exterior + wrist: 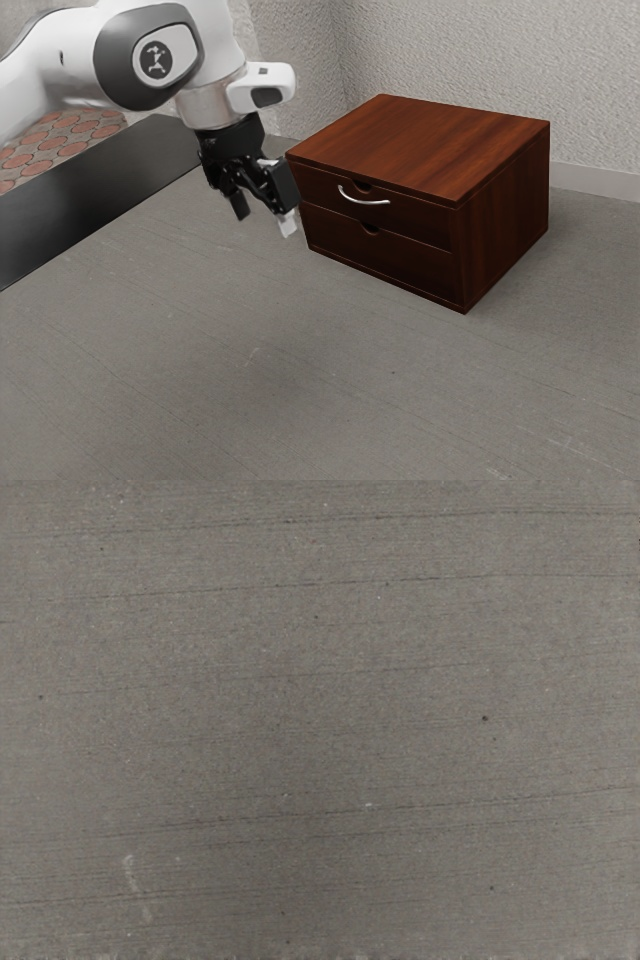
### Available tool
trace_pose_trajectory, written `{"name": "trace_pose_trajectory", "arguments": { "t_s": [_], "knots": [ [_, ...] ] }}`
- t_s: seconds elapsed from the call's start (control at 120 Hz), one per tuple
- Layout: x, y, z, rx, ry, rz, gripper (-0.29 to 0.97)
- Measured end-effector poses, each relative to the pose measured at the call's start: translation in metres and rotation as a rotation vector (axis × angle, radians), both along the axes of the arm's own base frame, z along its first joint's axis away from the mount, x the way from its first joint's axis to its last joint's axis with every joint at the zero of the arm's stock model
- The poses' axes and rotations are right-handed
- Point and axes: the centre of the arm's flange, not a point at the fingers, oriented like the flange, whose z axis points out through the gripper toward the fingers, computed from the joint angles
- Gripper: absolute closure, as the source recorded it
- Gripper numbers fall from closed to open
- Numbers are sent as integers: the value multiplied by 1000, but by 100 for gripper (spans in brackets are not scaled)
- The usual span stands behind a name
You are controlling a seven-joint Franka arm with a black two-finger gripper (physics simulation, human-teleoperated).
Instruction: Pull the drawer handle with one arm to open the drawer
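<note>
Grey streaked floor (250,380) meets rough pale walls (480,50); gripper (265,213) hangs wide open and empty near the drawer handle (362,199).

Arm (150,55), above the fingers (288,222): cut off by the exterior view's top and left edges. Cabinet (430,140), just beyond the fingers: rear and far side hidden. Lower drawer (380,250): handle indistinct in its shadowed recess. Black mat (90,190), behind the fingers: cropped at the exterior view's left.
</note>
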Motion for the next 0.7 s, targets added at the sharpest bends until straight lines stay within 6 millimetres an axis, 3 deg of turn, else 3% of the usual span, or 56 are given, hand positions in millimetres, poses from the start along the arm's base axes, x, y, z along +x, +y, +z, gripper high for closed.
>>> {"name": "trace_pose_trajectory", "arguments": {
  "t_s": [0.342, 0.433, 0.525, 0.6, 0.7],
  "knots": [
    [-14, 36, 7, -27, -13, 75, 2],
    [-33, 48, 26, -40, -21, 186, 2],
    [-59, 49, 49, -56, -22, 409, 2],
    [-62, 36, 53, -75, -7, 596, 2],
    [-54, -9, 47, -92, 36, 753, 3]
  ]
}}
